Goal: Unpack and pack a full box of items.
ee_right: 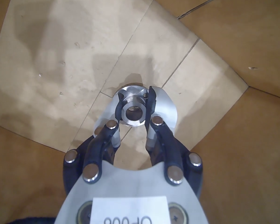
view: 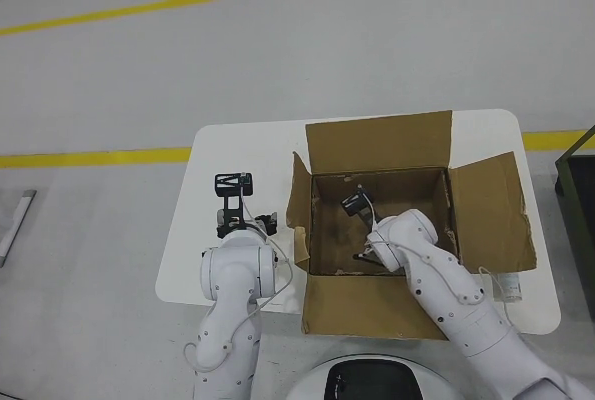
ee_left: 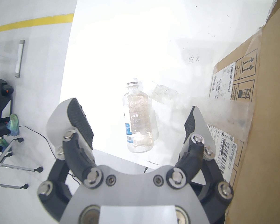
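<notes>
We see the right gripper inside the open cardboard box, clamped on a metal flanged hub. The left gripper, jaws spread, hangs over a blue-labelled clear bottle on the white table, beside the box's barcode stickers and upward-arrow mark.

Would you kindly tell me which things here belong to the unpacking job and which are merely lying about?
Job: cardboard box; metal ring, gripped by the right hand inside the box; clear bottle on the table under the open left hand.
Lying about: grey bar on the floor; green rack beside the table.
</notes>
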You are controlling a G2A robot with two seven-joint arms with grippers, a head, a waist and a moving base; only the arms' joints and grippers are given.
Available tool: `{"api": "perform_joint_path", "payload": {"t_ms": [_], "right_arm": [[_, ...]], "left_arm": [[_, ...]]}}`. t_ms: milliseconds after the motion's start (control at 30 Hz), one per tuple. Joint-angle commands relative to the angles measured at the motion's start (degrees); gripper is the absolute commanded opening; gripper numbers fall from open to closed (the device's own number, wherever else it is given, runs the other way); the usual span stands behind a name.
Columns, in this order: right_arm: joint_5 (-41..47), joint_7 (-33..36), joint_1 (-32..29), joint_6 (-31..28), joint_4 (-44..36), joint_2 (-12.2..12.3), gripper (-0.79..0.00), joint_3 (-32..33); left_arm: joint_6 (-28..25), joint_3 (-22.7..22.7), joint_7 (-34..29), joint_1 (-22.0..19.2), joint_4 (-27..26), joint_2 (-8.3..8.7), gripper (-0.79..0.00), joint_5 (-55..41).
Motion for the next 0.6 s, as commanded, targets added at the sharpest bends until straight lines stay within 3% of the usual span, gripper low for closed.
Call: {"api": "perform_joint_path", "payload": {"t_ms": [0,167,333,433,567], "right_arm": [[1.4,-0.8,-0.7,0.6,-2.4,0.1,-0.785,1.6],[12.3,-5.6,-6.3,1.1,-14.6,1.0,-0.785,11.1],[36.4,-12.6,-16.2,-5.5,-26.6,2.1,-0.785,25.8],[52.6,-13.7,-20.5,-11.4,-27.9,2.6,-0.785,33.1],[61.1,-12.9,-22.7,-16.4,-26.1,3.3,-0.785,37.0]], "left_arm": [[0.0,0.0,0.0,0.0,0.0,0.0,0.0,0.0],[0.0,0.0,0.0,0.0,0.0,0.0,0.0,0.0],[0.0,0.0,0.0,0.0,0.0,0.0,0.0,0.0],[0.0,0.0,0.0,0.0,0.0,0.0,0.0,0.0],[0.0,0.0,0.0,0.0,0.0,0.0,0.0,0.0]]}}
